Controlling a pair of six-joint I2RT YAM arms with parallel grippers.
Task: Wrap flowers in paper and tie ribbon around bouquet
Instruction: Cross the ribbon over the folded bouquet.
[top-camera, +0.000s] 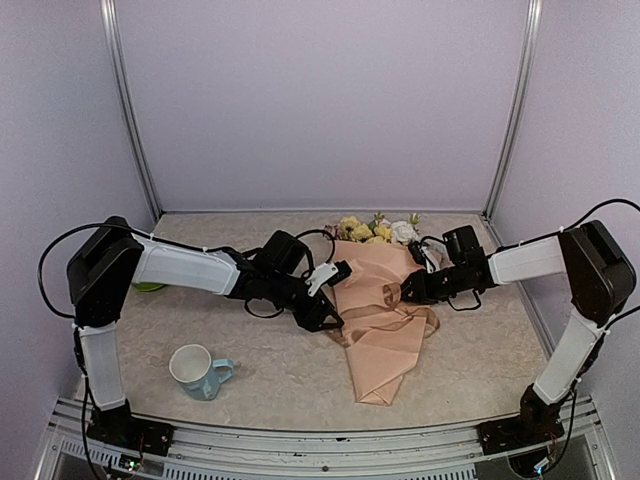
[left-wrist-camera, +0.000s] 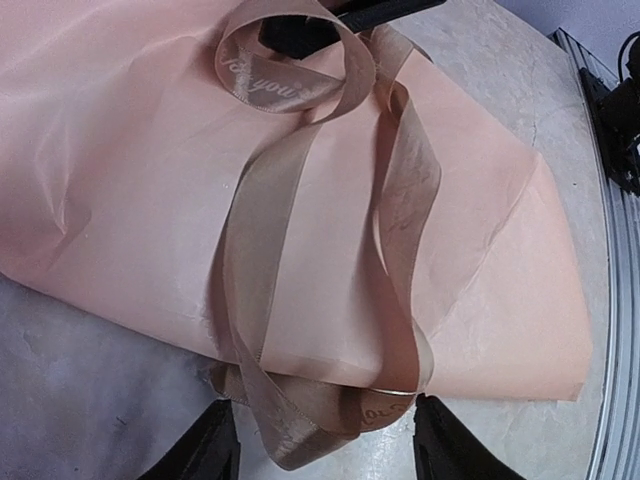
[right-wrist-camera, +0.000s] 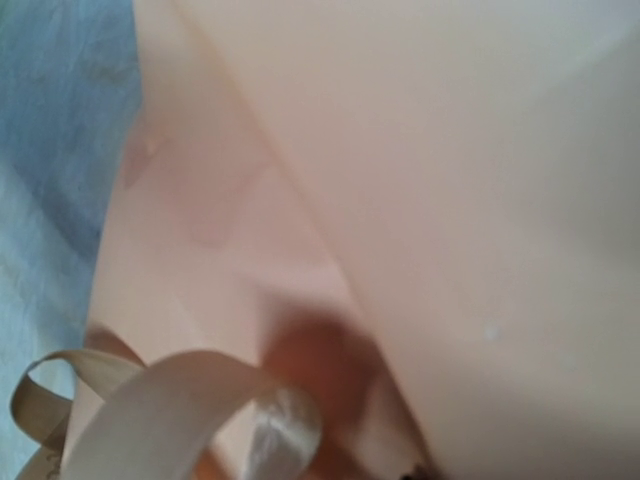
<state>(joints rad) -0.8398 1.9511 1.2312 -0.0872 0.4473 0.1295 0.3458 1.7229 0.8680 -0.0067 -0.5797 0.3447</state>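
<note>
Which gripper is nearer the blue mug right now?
Left. The left gripper is at the left edge of the paper, up and to the right of the mug. The right gripper is farther off, across the paper.

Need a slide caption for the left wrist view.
Tan ribbon looped across the peach paper, its near end lying between the open left fingers.

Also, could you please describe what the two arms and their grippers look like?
Both arms match: the left arm and right arm have white link covers between bulky black joint housings, with thin black cables looping alongside. The left gripper and right gripper are mostly black; no markings are visible.
</note>
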